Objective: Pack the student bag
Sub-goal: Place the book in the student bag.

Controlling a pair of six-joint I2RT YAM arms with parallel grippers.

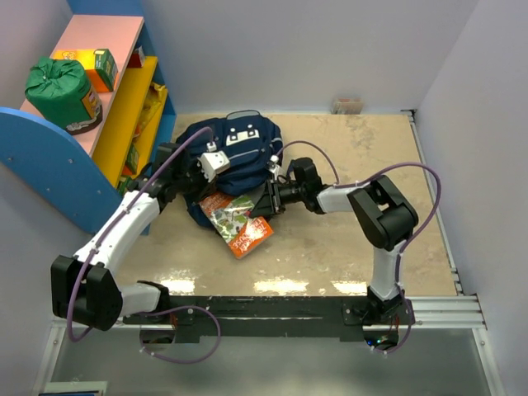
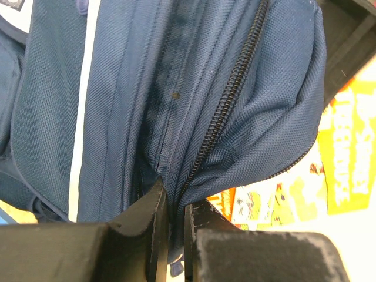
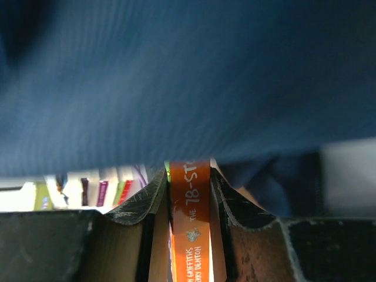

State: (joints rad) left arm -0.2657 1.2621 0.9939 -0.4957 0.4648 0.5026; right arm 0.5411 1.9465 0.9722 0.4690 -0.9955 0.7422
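Left fingers [image 1: 198,173] and right fingers [image 1: 270,200] flank the student bag [image 1: 239,148], lying on the tabletop [image 1: 355,239] near the shelf [image 1: 124,107]; an orange book [image 1: 247,233] juts from its near edge. Left wrist: fingers [image 2: 154,214] pinched shut on a fold of navy fabric beside the zipper [image 2: 235,88]. Right wrist: fingers [image 3: 147,200] clamp the book's spine, bag cloth close ahead. Risk: thin pinch slips, opening sags, book jams against fabric instead of entering.

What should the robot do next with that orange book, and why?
Probably slide the orange book into the student bag: the right gripper clamps its spine, the left gripper pinches fabric beside the zipper, and most of the book lies outside.
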